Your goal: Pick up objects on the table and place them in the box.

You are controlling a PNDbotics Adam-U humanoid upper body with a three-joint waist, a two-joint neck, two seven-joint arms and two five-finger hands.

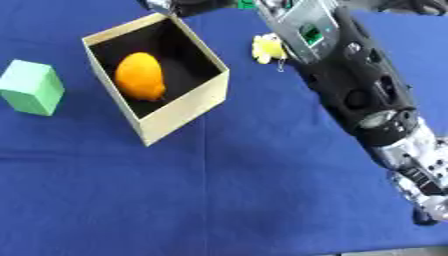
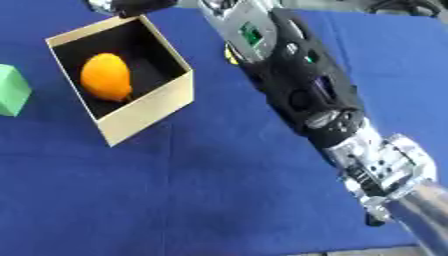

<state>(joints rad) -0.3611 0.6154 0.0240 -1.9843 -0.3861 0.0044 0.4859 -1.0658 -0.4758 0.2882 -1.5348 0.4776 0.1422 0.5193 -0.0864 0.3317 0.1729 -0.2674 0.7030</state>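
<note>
The right arm (image 1: 350,85) is seen stretched across the blue cloth (image 1: 262,190) from the lower right toward the top edge, and only a sliver of the right hand (image 1: 166,6) can be made out just beyond the far corner of the box (image 1: 179,112). Whether its fingers are spread or curled cannot be told; they are cut off by the frame edge. The box is open and turned cornerwise, and an orange fruit (image 1: 140,76) is already lodged inside, its long axis running roughly from left to right. A small yellow thing (image 1: 267,48) is left on the cloth just beside the forearm, between the arm and the box's right wall, partly hidden in the right eye view. A green block (image 1: 31,87) is parked well apart, on the box's left. The relation that matters: the yellow thing lies nearer the robot than the hand, under the line of the forearm, so the arm would likely have to be drawn back. The block is better placed for the left hand, which is not shown.
</note>
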